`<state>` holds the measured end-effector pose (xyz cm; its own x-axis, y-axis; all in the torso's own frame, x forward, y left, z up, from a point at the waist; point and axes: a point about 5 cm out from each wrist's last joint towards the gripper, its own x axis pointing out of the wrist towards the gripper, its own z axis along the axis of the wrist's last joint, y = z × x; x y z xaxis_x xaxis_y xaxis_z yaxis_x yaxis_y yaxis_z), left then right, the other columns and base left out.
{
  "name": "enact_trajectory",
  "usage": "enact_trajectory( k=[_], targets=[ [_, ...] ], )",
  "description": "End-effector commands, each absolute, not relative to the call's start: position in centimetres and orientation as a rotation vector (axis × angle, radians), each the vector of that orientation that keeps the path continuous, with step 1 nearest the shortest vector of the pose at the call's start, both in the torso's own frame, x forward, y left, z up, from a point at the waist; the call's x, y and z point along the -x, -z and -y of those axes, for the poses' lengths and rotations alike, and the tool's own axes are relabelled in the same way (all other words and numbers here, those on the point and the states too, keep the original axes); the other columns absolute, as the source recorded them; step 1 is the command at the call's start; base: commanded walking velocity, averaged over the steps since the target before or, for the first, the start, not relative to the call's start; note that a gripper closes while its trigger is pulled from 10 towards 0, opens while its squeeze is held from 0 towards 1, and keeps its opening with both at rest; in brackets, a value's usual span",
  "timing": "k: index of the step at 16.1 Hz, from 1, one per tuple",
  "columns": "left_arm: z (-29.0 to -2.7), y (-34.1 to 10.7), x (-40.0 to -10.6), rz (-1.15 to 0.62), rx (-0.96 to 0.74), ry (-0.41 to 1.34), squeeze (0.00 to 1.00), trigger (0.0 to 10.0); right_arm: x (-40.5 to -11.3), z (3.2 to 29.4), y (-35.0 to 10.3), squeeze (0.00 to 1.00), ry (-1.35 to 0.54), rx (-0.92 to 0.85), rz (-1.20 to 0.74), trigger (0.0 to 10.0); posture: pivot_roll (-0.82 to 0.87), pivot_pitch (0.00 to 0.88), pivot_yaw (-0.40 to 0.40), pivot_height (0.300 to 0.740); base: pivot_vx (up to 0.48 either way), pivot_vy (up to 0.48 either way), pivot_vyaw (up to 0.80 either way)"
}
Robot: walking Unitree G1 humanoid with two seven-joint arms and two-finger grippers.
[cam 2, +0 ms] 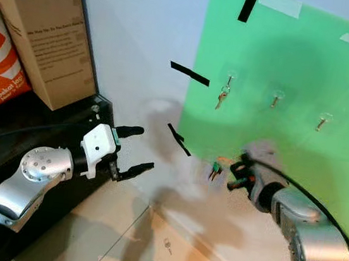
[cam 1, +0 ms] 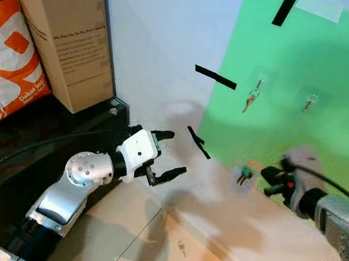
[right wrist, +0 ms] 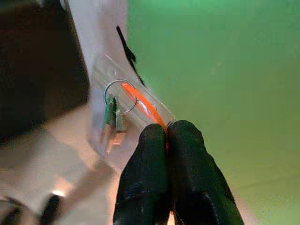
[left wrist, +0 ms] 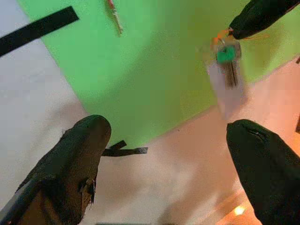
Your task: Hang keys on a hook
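Observation:
A small bunch of keys [cam 1: 244,175] with a green head hangs from a metal ring [right wrist: 119,97] on an orange loop [right wrist: 140,104]. My right gripper [cam 1: 272,178] is shut on that orange loop. It holds the keys and a clear plastic tag [left wrist: 228,84] at the lower edge of the green sheet [cam 1: 322,66]; the ring is not on a hook. Higher on the sheet are four clear hooks, and the left one [cam 1: 261,81] carries another key [cam 1: 249,101]. My left gripper [cam 1: 168,152] is open and empty, left of the keys and apart from them.
A cardboard box [cam 1: 63,28] and an orange bag [cam 1: 5,59] stand on a black cabinet [cam 1: 47,127] at the left. Black tape strips [cam 1: 215,77] mark the white wall. Pale floor tiles [cam 1: 148,242] lie below.

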<state>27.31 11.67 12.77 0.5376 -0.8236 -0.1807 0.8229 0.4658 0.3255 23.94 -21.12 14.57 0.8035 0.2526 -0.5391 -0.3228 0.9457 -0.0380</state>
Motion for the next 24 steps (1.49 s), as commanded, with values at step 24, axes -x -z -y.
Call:
enact_trajectory(
  k=[24],
  targets=[
    [-11.0, -13.7, -26.6, 0.030, -0.344, 1.040, 0.36, 10.0, -30.7, 25.4, -22.1, 0.00, -0.010, -0.761, -0.336, 10.0, 0.01, 0.000, -0.034, 0.740, 0.000, 0.000, 0.00]
  ],
)
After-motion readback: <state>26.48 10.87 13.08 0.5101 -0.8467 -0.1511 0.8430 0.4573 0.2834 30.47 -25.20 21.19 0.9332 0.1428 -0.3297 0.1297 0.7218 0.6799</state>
